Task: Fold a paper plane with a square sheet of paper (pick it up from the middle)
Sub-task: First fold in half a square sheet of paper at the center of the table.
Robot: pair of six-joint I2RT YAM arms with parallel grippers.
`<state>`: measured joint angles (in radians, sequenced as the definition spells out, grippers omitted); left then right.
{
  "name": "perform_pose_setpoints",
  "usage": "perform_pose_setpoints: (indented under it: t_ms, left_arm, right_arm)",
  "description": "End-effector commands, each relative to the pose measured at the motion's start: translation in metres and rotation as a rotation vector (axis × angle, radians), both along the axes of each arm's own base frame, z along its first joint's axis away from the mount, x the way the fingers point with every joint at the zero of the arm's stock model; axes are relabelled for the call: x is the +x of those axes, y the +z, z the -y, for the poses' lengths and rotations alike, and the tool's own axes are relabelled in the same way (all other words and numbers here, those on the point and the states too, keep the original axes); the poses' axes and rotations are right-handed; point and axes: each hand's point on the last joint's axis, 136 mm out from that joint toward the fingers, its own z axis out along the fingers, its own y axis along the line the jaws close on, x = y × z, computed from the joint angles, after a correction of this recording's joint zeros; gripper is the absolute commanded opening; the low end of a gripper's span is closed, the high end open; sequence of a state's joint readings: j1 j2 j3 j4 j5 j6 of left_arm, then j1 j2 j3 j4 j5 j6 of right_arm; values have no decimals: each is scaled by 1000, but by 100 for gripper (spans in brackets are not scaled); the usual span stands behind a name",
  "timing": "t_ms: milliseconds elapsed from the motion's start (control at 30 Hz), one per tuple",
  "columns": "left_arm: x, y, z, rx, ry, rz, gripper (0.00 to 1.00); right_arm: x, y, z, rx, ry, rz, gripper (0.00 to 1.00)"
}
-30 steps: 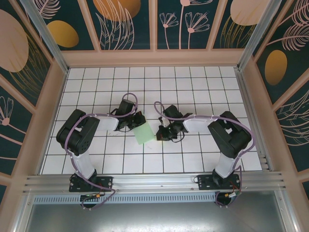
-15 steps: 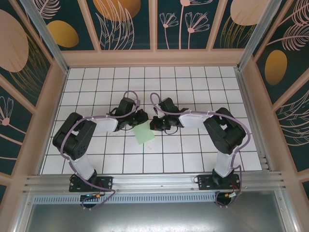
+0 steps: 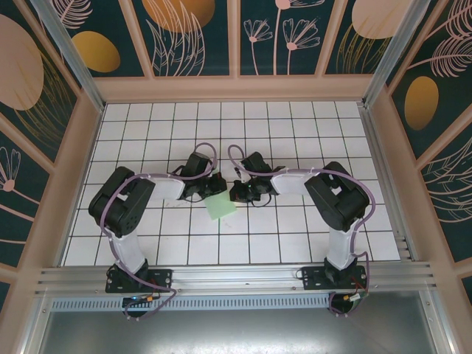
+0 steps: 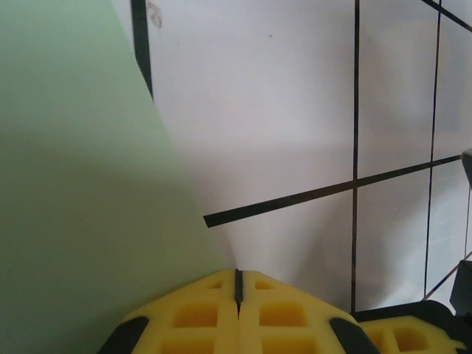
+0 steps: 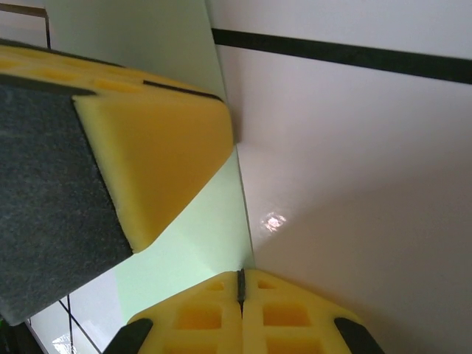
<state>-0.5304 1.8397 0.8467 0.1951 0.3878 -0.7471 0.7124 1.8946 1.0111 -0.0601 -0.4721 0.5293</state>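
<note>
The square sheet of paper [image 3: 220, 207] is a small pale green piece about one tile wide, lying tilted at the middle of the gridded table. My left gripper [image 3: 215, 187] is shut at its far left corner, my right gripper [image 3: 235, 193] shut at its far right corner. In the left wrist view the paper [image 4: 74, 184] runs along the left into the closed seam of the left gripper [image 4: 238, 284]. In the right wrist view the paper [image 5: 199, 251] meets the seam of the right gripper [image 5: 240, 282], with the left gripper's yellow finger [image 5: 155, 162] close beside it. The paper plane is out of view.
White gridded table [image 3: 295, 236] with peach side walls [image 3: 66, 184] and a back wall. A metal rail [image 3: 236, 279] runs along the near edge by the arm bases. Both arms reach inward, their wrists almost touching over the centre.
The right gripper moved left and farther back, to the paper's far right corner. The left gripper shifted slightly. The paper stayed almost in place.
</note>
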Motion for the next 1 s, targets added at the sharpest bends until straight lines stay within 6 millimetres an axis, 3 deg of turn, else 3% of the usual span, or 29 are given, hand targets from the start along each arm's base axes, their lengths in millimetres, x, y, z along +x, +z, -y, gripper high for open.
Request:
perform_pose_setpoints:
  t_ms: [0, 300, 633, 967]
  left_arm:
    - [6, -12, -6, 88, -27, 16, 4]
    - [25, -29, -30, 183, -32, 6, 2]
    - [73, -20, -40, 232, -26, 50, 2]
    - [104, -13, -43, 235, -38, 80, 2]
  right_arm:
    - [-14, -28, 19, -110, 8, -62, 0]
    - [-31, -48, 42, -202, 26, -116, 0]
    - [-44, -62, 53, -243, 25, -159, 0]
    - [-48, -66, 56, -255, 22, -178, 0]
